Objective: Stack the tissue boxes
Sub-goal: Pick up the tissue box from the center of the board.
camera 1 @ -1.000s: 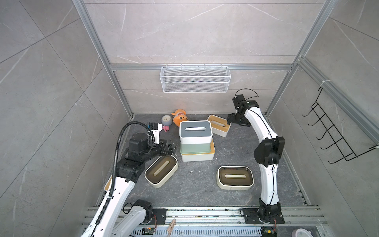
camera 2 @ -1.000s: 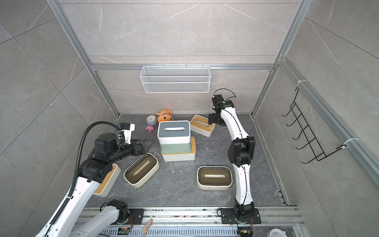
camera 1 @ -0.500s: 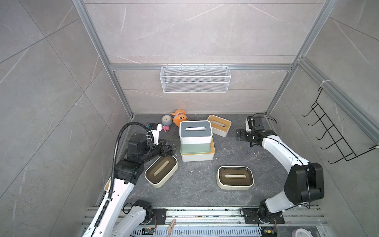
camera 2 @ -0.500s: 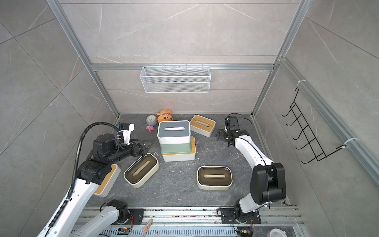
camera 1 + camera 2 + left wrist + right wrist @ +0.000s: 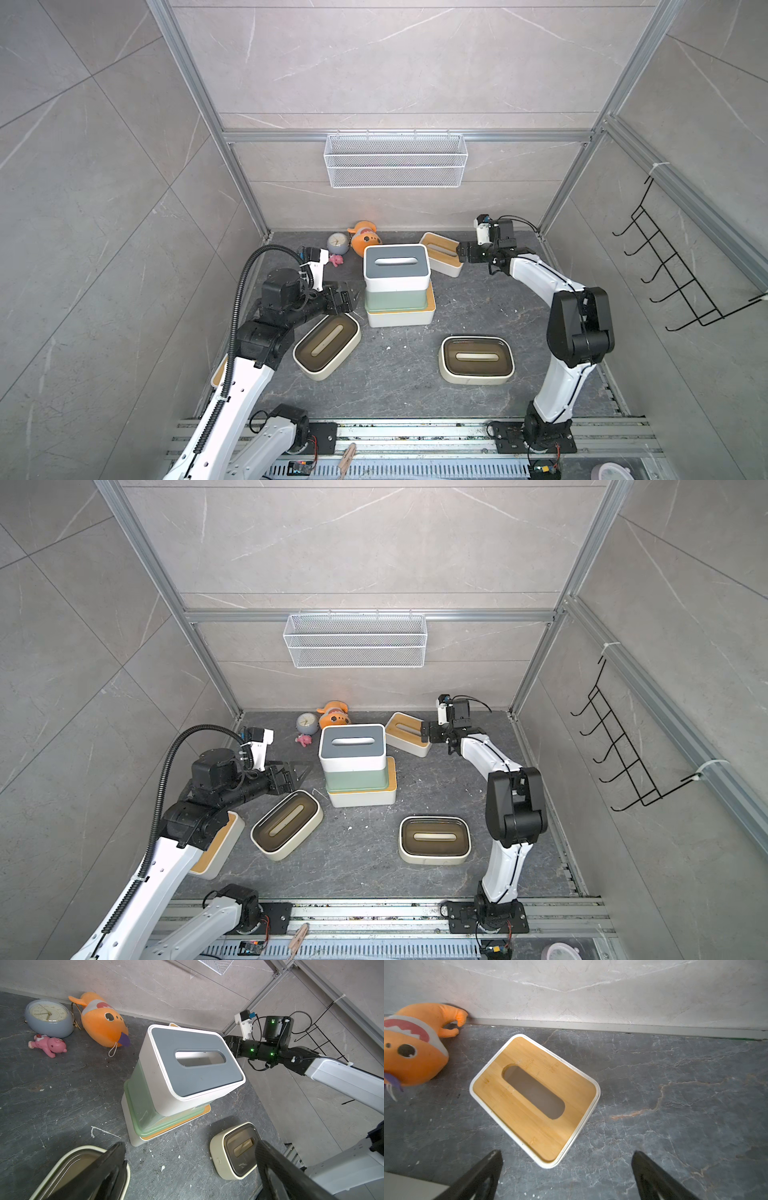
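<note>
In both top views a stack stands mid-floor: a white grey-lidded tissue box (image 5: 397, 266) on a mint green one (image 5: 395, 301) on a bamboo-lidded one (image 5: 401, 318). Another bamboo-lidded box (image 5: 440, 259) (image 5: 533, 1101) lies at the back right, just in front of my open, empty right gripper (image 5: 461, 252) (image 5: 566, 1172). Two cream boxes with dark lids lie in front, one left (image 5: 327, 347) and one right (image 5: 476, 359). My left gripper (image 5: 299, 773) (image 5: 191, 1165) hovers open and empty over the left cream box's far end. A further bamboo-lidded box (image 5: 216, 845) is partly hidden under the left arm.
An orange fish toy (image 5: 365, 239), a small clock (image 5: 337, 244) and a pink toy (image 5: 336, 259) lie by the back wall. A white wire basket (image 5: 395, 160) hangs on that wall. A black hook rack (image 5: 681, 270) juts from the right wall.
The right arm has folded down from an upright reach, its elbow swinging to the right. Its gripper drew back, then came close to the back bamboo-lidded box. The left arm has barely moved.
</note>
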Robot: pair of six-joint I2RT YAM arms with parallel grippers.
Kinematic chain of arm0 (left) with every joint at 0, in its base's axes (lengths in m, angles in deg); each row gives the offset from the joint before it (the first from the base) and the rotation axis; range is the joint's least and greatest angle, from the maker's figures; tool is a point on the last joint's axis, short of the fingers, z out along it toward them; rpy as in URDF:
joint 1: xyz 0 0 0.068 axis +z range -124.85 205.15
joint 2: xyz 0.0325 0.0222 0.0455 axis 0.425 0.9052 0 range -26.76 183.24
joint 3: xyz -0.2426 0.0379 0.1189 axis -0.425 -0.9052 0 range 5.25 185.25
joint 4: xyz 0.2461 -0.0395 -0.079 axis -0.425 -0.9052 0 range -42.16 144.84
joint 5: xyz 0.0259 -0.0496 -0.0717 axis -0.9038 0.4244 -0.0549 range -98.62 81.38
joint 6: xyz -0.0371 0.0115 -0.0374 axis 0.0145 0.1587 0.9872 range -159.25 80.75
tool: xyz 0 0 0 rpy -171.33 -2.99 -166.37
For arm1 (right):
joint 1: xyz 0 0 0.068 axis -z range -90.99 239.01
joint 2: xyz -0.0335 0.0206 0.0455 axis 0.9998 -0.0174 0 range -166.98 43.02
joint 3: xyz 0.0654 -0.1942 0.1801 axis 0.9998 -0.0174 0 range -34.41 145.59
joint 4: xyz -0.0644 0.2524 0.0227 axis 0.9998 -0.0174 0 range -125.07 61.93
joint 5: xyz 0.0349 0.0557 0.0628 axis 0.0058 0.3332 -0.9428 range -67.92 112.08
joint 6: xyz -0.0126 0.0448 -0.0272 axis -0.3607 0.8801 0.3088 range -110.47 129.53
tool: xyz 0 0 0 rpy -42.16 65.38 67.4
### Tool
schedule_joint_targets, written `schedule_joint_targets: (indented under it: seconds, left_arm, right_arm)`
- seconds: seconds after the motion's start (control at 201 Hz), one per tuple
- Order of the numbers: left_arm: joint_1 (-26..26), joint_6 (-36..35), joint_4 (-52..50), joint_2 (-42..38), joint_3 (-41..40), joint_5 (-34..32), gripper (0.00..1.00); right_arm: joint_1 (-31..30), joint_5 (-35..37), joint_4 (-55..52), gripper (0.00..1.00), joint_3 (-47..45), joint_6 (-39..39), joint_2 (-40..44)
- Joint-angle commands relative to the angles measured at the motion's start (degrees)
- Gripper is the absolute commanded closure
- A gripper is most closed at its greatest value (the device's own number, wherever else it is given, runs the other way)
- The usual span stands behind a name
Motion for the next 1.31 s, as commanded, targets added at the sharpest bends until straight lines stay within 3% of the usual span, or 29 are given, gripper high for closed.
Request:
schedule_joint_targets:
  seconds: [0.0, 0.264, 0.439, 1.082, 1.301]
  left_arm:
    - [-0.2, -0.8, 1.6, 0.8, 0.0, 0.3, 0.01]
    - [-0.2, -0.6, 2.0, 1.0, -0.3, 0.6, 0.01]
    - [-0.2, -0.4, 2.0, 1.4, -0.3, 1.2, 0.00]
    - [-0.2, -0.1, 2.2, 0.4, -0.4, 1.2, 0.01]
    - [-0.2, 0.0, 2.1, 0.8, -0.4, 1.2, 0.01]
  right_arm:
    - [0.2, 3.1, -3.6, 0.00, 5.6, -2.0, -4.6]
    - [0.2, 8.5, -8.5, 0.00, 13.3, 1.6, -12.6]
    - [0.1, 8.0, -10.5, 0.00, 17.8, 2.7, -16.2]
    - [-0.7, 13.4, -17.1, 0.00, 20.2, 3.0, -19.2]
    - [-1.7, 12.5, -23.3, 0.00, 29.8, 5.6, -23.3]
